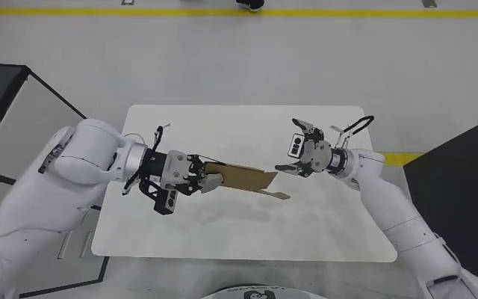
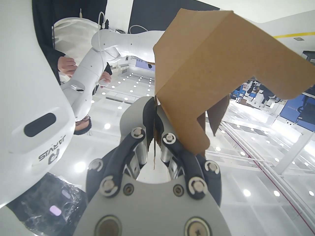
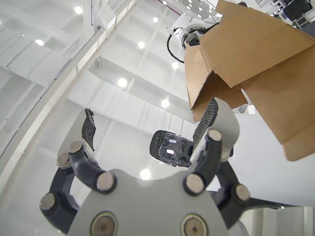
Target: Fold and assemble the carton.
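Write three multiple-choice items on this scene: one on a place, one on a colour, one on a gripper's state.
1. The carton, clamped in the left gripper, is over:
A. the white table
B. the grey floor
C. a black frame

2. The carton is:
A. white
B. brown
C. blue

3. The right gripper is:
A. shut on the carton
B. shut on nothing
C. open

Key:
1 A: the top view shows it within the table's outline.
2 B: it is plain brown cardboard in every view.
3 C: its jaws stand wide apart in the right wrist view.
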Available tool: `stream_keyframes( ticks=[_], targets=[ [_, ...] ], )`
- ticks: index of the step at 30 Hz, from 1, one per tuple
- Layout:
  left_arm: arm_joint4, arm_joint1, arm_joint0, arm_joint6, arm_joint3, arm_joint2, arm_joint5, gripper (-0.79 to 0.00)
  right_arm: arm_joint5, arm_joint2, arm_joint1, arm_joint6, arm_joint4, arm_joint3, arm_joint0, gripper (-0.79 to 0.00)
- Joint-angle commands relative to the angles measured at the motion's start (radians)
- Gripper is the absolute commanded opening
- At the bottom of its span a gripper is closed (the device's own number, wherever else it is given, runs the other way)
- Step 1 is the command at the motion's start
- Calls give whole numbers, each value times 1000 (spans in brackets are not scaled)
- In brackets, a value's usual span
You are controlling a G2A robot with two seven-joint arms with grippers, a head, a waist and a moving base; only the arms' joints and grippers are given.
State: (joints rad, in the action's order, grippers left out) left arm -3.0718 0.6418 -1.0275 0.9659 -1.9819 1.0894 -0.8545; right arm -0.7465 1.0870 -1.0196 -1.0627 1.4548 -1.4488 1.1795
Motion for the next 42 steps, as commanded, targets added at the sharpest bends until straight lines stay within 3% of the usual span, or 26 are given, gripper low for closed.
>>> stream_keyframes(
  ticks=[1, 14, 32, 42],
  targets=[
    [0, -7, 7, 1, 1, -9, 1, -785, -12, -15, -5, 3, 9, 2, -3, 0],
    [0, -29, 33, -19, 15, -48, -19, -785, -42, -63, -18, 31, 5, 6, -11, 0],
    [0, -35, 76, -20, 8, -114, -20, -785, -2, -105, -42, 39, -32, 30, -47, 0],
    [0, -37, 92, -17, 14, -133, -16, -785, -20, -123, -49, 15, -55, 28, -55, -52]
  ],
)
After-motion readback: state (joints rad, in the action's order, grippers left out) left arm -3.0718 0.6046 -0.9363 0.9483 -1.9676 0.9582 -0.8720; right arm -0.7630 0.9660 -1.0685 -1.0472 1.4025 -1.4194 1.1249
